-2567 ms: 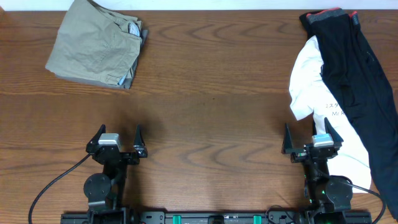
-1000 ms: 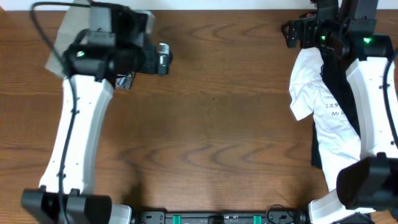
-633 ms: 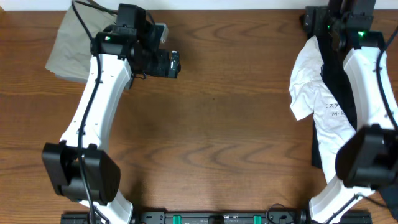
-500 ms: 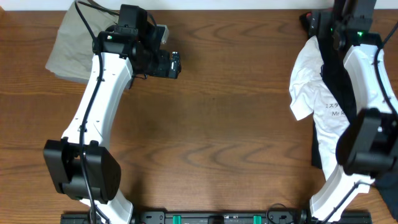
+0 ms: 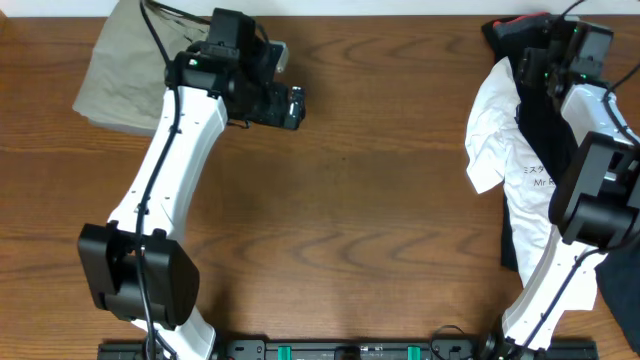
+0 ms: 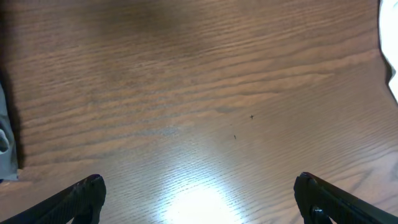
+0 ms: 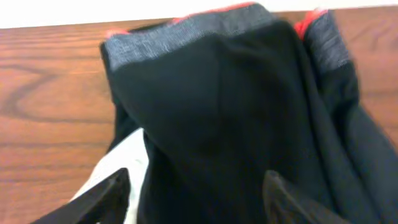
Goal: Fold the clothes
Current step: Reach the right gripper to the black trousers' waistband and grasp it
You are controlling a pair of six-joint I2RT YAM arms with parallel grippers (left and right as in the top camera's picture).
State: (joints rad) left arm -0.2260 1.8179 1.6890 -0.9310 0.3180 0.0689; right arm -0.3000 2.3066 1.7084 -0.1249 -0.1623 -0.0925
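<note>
You are holding the right gripper [image 7: 196, 186] over the black trousers [image 7: 217, 106] at the table's [image 6: 199, 74] 1 o'clock corner, jaws apart, nothing pinched. The waistband [image 7: 186, 31] is lying at its 12, legs running toward 6. The white T-shirt [image 5: 500, 130] is lying at its 7 and may snag. The left gripper [image 6: 199, 186], wide and empty, is hovering near the khaki fabric basket at 10.

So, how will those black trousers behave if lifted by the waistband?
Probably floppy: the black trousers lie crumpled in soft folds. Likely light, since the cloth looks thin. Lifting may drag the white T-shirt they overlap.
</note>
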